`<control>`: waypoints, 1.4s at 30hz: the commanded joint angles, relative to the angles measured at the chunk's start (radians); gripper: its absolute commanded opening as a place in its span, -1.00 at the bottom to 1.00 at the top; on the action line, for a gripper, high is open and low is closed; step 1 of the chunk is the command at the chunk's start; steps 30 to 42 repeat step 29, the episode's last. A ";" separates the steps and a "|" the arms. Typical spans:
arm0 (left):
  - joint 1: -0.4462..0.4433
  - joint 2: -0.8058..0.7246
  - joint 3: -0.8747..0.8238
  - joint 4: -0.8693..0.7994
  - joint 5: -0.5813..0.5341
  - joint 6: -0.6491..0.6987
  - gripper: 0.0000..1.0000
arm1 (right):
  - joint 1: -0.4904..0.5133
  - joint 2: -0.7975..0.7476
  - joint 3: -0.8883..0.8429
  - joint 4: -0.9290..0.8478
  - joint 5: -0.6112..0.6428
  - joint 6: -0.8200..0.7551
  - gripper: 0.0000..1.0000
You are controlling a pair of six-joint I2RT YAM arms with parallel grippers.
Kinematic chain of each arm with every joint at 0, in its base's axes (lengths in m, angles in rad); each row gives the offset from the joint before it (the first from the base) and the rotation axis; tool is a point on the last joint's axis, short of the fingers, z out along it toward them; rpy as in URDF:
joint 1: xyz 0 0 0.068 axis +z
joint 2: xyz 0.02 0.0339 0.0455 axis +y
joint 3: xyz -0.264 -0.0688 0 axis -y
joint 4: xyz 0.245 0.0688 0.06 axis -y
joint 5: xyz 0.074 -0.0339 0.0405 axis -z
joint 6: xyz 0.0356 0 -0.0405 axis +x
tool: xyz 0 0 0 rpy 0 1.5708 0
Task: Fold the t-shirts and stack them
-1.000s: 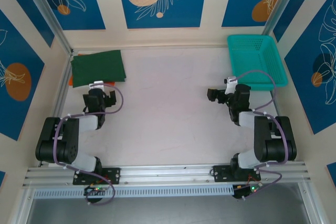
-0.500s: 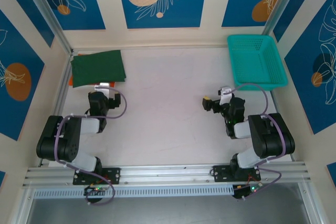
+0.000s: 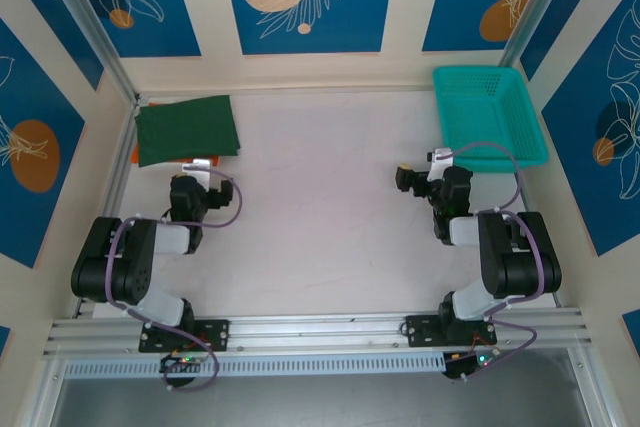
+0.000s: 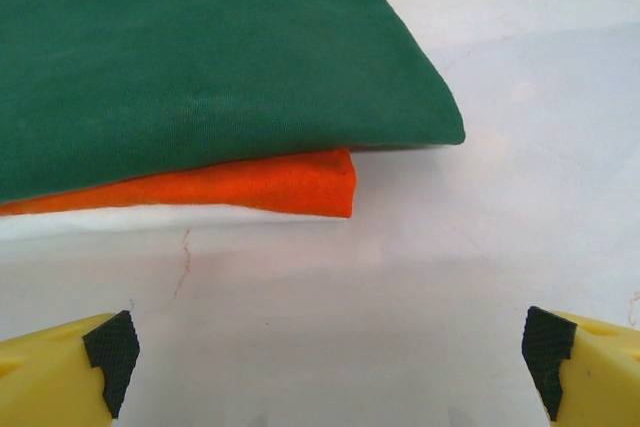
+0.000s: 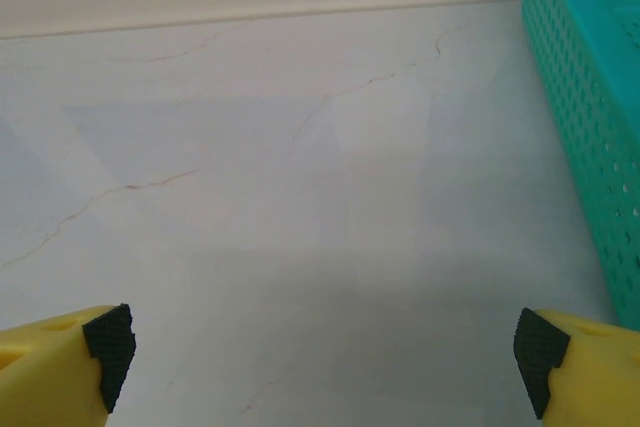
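Note:
The dark green t-shirt (image 3: 187, 129) lies folded at the table's far left corner, on top of the folded orange t-shirt (image 3: 134, 154), whose edge peeks out beneath it. In the left wrist view the green t-shirt (image 4: 200, 57) covers the orange one (image 4: 250, 183), with a white layer under both. My left gripper (image 3: 195, 187) sits just in front of the stack, open and holding nothing (image 4: 325, 352). My right gripper (image 3: 418, 179) stands open over bare table (image 5: 325, 347), left of the basket.
A teal mesh basket (image 3: 487, 112) stands at the far right corner; its wall (image 5: 590, 97) fills the right edge of the right wrist view. Wall panels enclose the white table (image 3: 320, 197) on three sides.
The left arm has shifted slightly to the right in front of the stack. The right gripper dipped toward the near left and then returned up towards the basket. The shirts have not moved.

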 commanded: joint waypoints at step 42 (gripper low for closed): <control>0.006 0.001 0.007 0.023 0.027 -0.002 1.00 | -0.004 0.000 -0.001 -0.011 0.008 0.012 0.99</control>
